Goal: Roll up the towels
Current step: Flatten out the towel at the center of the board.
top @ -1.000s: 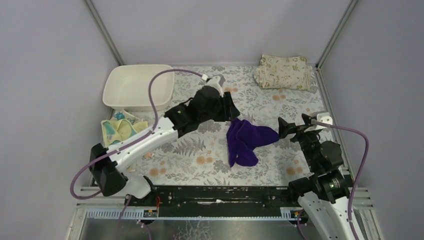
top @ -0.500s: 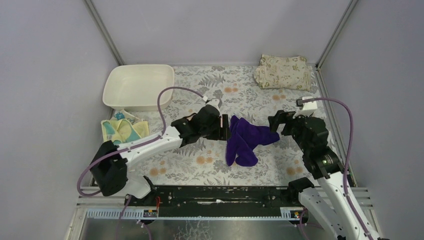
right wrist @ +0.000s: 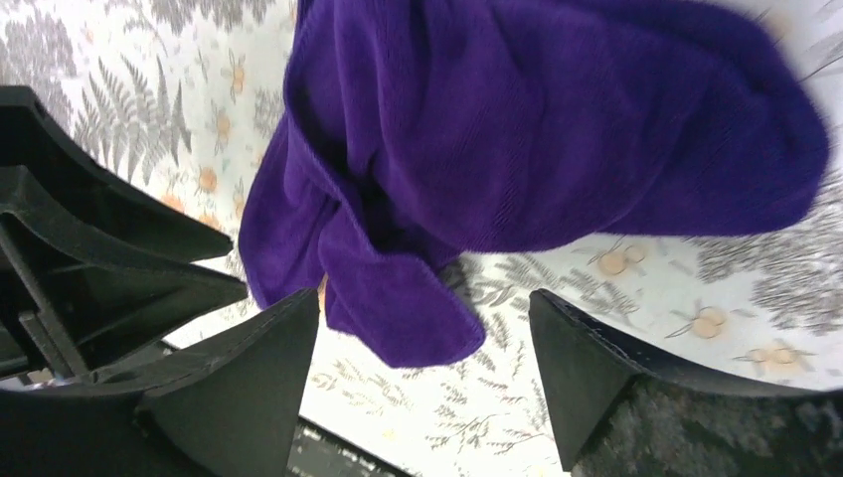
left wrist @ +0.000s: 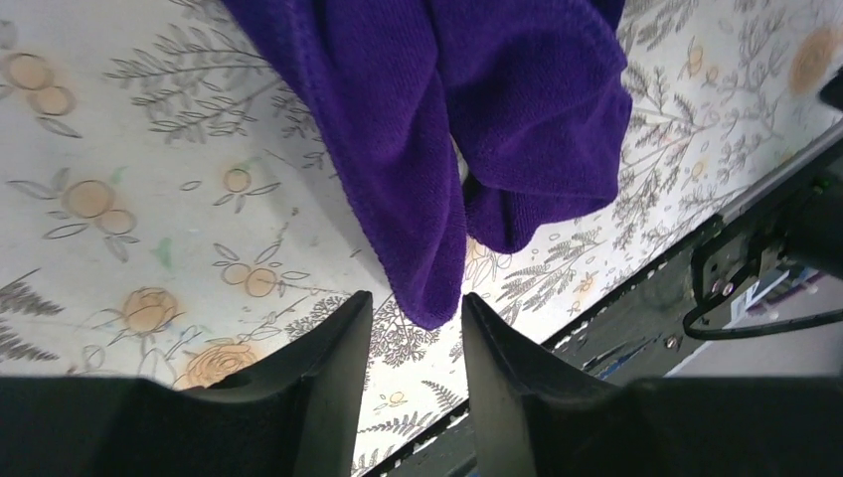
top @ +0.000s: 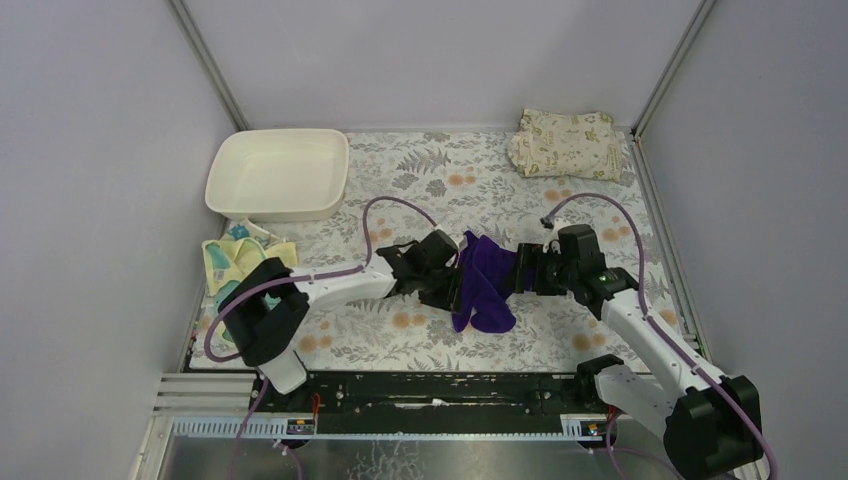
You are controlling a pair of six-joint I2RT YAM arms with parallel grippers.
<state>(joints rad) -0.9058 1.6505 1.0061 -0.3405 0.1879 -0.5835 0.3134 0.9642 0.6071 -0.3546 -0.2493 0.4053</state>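
Note:
A dark purple towel [top: 487, 287] lies crumpled in the middle of the floral table. My left gripper [top: 456, 285] is low at its left edge. In the left wrist view one hanging corner of the towel [left wrist: 418, 199] dips between the gripper's [left wrist: 416, 298] fingertips, and the jaws stand narrowly apart, not pinching it. My right gripper [top: 522, 272] is at the towel's right side. Its jaws [right wrist: 423, 295] are wide open, with a folded flap of the towel [right wrist: 557, 129] lying between them. A pale yellow towel [top: 238, 260] with teal marks lies bunched at the left edge.
A white tub [top: 278, 175] stands at the back left. A folded beige leaf-printed cloth [top: 567, 143] lies in the back right corner. The black rail [top: 440, 390] runs along the near edge. Grey walls close in both sides.
Both arms have dropped and closed in on the purple towel from either side. The left jaws widened and then narrowed around a corner. The right jaws have narrowed a little.

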